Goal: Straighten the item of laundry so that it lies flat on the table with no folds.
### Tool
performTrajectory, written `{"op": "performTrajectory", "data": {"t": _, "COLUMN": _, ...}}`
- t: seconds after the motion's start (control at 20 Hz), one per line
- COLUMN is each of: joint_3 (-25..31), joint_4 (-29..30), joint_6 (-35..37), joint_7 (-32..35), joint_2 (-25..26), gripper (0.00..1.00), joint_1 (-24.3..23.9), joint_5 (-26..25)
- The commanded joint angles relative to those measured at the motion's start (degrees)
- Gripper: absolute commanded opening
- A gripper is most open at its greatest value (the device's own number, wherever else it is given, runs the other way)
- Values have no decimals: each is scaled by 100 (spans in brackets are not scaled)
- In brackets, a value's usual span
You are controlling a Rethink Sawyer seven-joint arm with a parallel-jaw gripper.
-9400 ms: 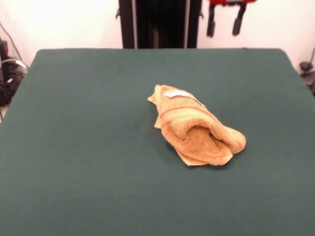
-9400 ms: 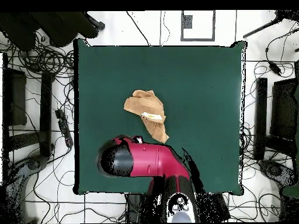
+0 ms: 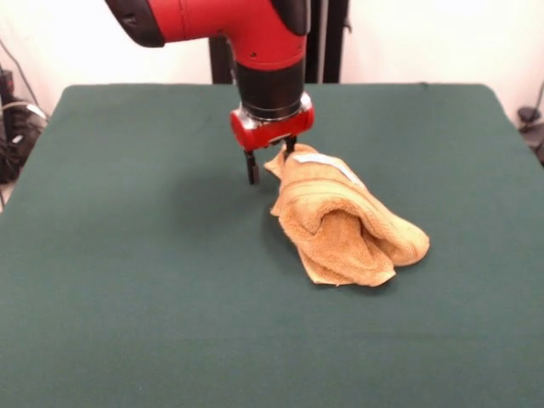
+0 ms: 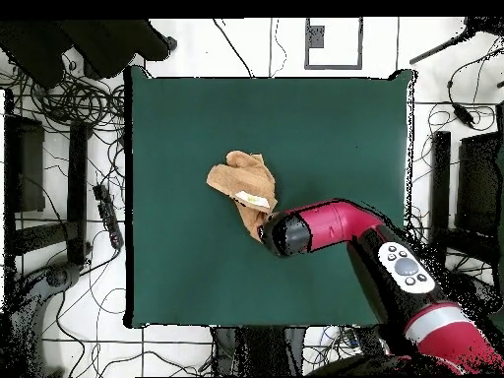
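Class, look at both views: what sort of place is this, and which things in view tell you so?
Most likely a robotics lab or test room. A red robot arm works over a table covered in green cloth that bears only a crumpled towel, and tangled cables and equipment ring the table on the tiled floor.

Red arm (image 3: pixel 212 21), black wrist cylinder (image 3: pixel 270 89), red collar, thin black jaws.
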Motion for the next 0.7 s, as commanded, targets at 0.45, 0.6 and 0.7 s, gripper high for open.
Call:
{"op": "performTrajectory", "data": {"t": 0.45, "joint_3": -160, "joint_4": -336, "joint_6": 1340, "joint_7": -993, "joint_2": 126, "gripper": 100, "joint_1": 698, "joint_5": -500}}
{"op": "performTrajectory", "data": {"t": 0.6, "joint_3": -150, "joint_4": -447, "joint_6": 1292, "joint_7": -940, "joint_2": 297, "gripper": 100, "joint_1": 700, "joint_5": -587}}
{"op": "performTrajectory", "data": {"t": 0.7, "joint_3": -160, "joint_4": -477, "joint_6": 1274, "joint_7": -900, "joint_2": 380, "gripper": 100, "joint_1": 704, "joint_5": -638}}
